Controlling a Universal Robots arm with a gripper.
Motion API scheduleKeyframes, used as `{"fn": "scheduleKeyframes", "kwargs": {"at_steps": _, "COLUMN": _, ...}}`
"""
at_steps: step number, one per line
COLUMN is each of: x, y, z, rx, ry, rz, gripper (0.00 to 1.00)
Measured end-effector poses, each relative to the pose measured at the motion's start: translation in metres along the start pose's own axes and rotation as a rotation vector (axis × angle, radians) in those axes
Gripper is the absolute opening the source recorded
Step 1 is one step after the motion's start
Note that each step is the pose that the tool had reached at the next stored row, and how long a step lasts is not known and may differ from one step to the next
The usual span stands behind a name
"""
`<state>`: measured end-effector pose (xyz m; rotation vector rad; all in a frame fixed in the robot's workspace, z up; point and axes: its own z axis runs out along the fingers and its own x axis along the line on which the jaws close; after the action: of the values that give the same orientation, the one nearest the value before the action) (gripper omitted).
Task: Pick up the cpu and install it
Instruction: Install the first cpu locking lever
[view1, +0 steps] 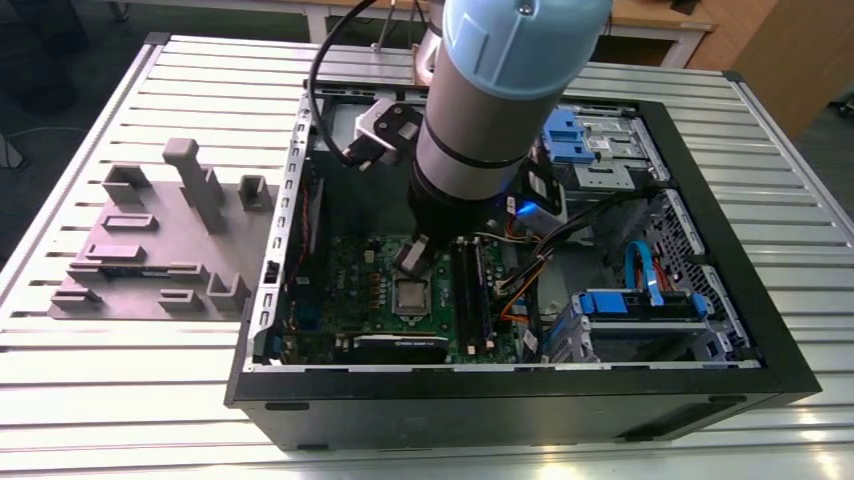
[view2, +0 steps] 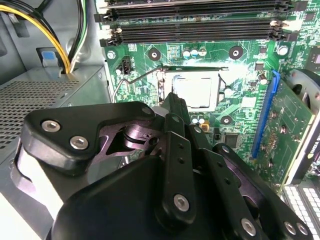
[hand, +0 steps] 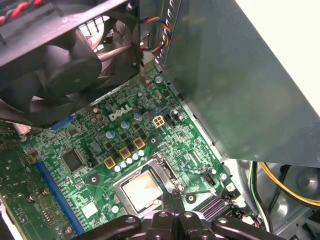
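On a slatted metal table (view1: 80, 400) lies an open computer case (view1: 747, 330). Our gripper (view2: 172, 102) hangs over the motherboard (hand: 95, 150), its fingertips seemingly drawn together and nothing visible between them, though we cannot tell for sure. Just beyond the tips, in both wrist views, the cpu (view2: 191, 91) sits flat in its socket (hand: 161, 165), seemingly already placed. The retention lever (view2: 135, 80) stands raised at ten o'clock of the chip in the second wrist view, so the socket looks unlatched.

table: slatted silvery metal top (view1: 120, 400), ridges ran across it
pc case: open black tower (view1: 534, 400) lay flat on its side, pretty much centred
fixture: grey block tray (view1: 154, 250) sat beside it, exterior view's left
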<state>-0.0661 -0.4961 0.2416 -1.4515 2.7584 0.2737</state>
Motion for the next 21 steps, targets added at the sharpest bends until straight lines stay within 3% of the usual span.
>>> {"fn": "scheduleKeyframes", "kwargs": {"at_steps": 5, "x": -0.0012, "y": 0.0013, "z": -0.0046, "rx": 0.0, "ry": -0.0003, "rz": 0.0, "gripper": 0.11}}
{"fn": "scheduleKeyframes", "kwargs": {"at_steps": 21, "x": -0.0016, "y": 0.0011, "z": -0.0058, "rx": 0.0, "ry": -0.0001, "rz": 0.0, "gripper": 0.11}}
